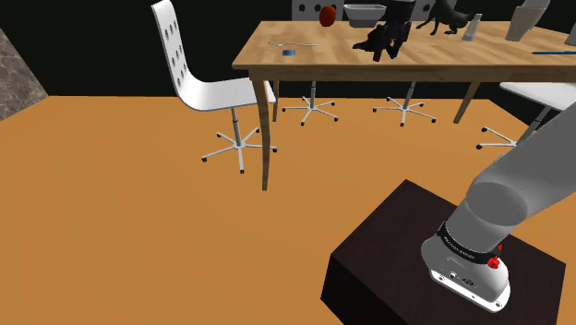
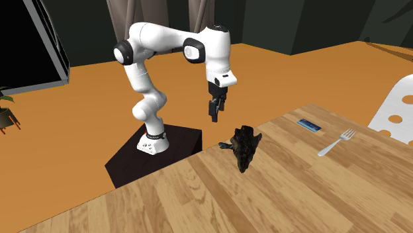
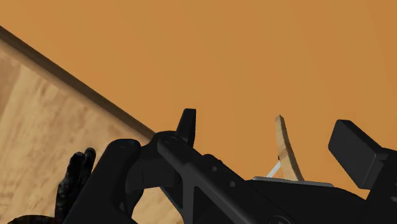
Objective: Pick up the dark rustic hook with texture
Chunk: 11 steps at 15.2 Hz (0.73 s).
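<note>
In the wrist view the gripper's (image 3: pixel 270 137) own black body hides most of the dark hook (image 3: pixel 75 181), so just 1 knobbly end shows against the table (image 3: pixel 38 127). In the shoulder view the grey bowl shows whole just below the picture's top edge, the right edge swallows the arm's (image 1: pixel 526 185) middle, and a small blue thing (image 1: pixel 289 53) is too small to name.

Legible text — none. Dark band (image 1: pixel 466 245) low on the arm (image 1: pixel 531 171) carries pale marks, too small to read; small blue card (image 2: pixel 308 124) on the table (image 2: pixel 278 198) — no readable print.
</note>
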Each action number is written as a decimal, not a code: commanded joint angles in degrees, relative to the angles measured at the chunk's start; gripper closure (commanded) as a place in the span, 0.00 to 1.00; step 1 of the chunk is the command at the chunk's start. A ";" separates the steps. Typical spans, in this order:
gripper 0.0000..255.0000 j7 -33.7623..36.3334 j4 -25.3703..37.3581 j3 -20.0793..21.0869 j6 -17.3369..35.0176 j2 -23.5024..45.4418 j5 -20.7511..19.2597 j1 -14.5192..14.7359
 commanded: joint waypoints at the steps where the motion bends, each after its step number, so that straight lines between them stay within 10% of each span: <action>1: 0.00 -0.92 4.13 -1.70 -0.07 3.79 1.10 -0.82; 11: 0.00 -5.87 28.80 -9.03 -5.19 23.83 10.61 -7.78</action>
